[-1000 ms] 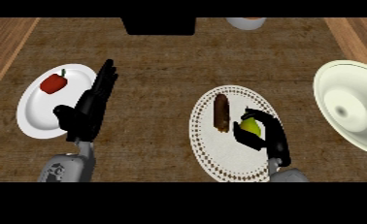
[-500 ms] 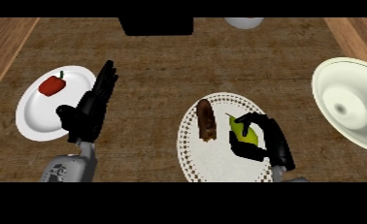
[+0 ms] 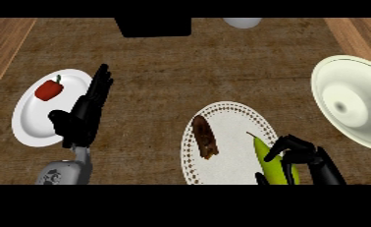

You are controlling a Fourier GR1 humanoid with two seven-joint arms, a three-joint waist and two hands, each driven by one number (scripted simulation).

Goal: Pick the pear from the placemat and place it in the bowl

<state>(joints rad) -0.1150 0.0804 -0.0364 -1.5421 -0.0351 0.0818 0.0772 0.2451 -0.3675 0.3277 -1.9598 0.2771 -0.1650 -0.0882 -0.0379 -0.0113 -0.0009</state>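
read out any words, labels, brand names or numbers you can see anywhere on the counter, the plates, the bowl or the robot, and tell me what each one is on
None: no readable text shows on the placemat, the white plate, the bowl, the pear or either hand.
A small dark mark on the left forearm is too blurred to read.

Glossy bowl (image 3: 346, 104), lacy placemat (image 3: 230, 145), rough matt brown counter (image 3: 217, 69)

1. The right hand (image 3: 308, 158) curls round the yellow-green pear (image 3: 270, 164) over the white placemat (image 3: 232, 118).
2. A brown item (image 3: 205, 136) lies on the placemat.
3. The cream bowl (image 3: 346, 104) sits at the right edge.
4. The left hand (image 3: 85, 110) rests open beside a plate (image 3: 29, 123) holding a red pepper (image 3: 48, 89).
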